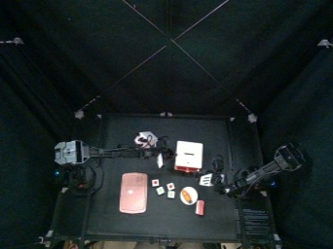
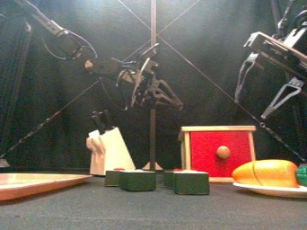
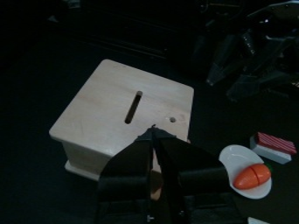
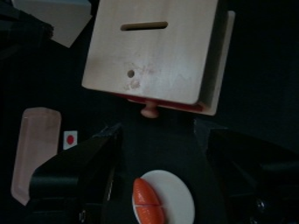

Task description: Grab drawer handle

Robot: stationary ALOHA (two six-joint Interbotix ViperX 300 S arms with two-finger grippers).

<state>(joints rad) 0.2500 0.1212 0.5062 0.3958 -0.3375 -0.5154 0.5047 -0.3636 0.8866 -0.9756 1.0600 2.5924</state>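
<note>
Black curtains enclose a small black surface (image 1: 221,124) carrying, from left to right in the front view, a pink tray (image 2: 36,183), a knife block (image 2: 109,153), green blocks (image 2: 138,180), the drawer box (image 2: 218,152) and a plate (image 2: 278,189) of food. The left tool (image 2: 153,92) hangs above the middle with its jaws partly spread, holding nothing, apparently on standby. The right tool (image 4: 162,166), jaws spread wide and empty, faces the wooden drawer handle (image 4: 151,109), probably to straddle it. The box is pale wood with a slotted top; its red front carries a small round wooden knob projecting toward the front edge.
</note>
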